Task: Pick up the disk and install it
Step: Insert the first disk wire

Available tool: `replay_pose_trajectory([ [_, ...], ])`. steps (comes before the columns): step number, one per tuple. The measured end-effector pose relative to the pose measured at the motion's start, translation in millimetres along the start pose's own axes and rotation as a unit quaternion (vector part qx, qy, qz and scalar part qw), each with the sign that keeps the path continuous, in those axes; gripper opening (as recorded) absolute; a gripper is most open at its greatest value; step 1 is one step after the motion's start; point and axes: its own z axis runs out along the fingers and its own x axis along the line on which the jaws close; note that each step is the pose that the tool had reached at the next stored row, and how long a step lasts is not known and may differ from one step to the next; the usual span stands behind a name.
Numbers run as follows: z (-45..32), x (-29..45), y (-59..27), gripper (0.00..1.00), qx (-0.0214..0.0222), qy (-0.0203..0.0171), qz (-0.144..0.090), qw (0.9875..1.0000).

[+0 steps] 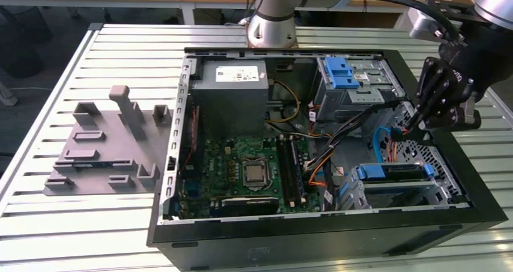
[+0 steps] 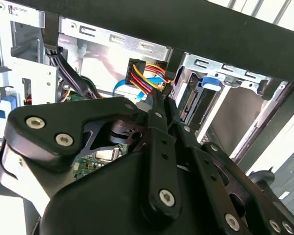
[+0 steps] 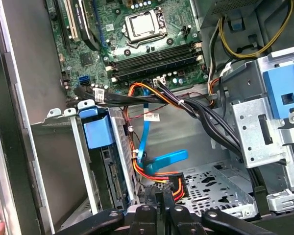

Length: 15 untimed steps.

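Black gripper linkages [image 2: 159, 161] crowd our second wrist view, fingers pressed together and gripping nothing, tips beside a bundle of coloured cables [image 2: 144, 73]. Our first wrist view looks past the gripper [image 3: 159, 208] into the open computer case, where the disk [image 3: 112, 161] sits upright in its metal cage [image 3: 83, 161], blue tab on top. From the exterior view, we see the gripper [image 1: 412, 125] over the case's right rim, behind the seated disk [image 1: 393, 173].
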Motion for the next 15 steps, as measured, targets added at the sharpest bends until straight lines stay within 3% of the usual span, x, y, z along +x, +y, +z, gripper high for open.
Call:
replay_pose_trajectory([
  [9, 0.6, 10.1, 2.1, 0.16, 0.0034, -0.0004, -0.016, 0.9999],
  [15, 1.5, 13.2, 2.4, 0.16, 0.0064, -0.0002, -0.04, 0.9992],
])
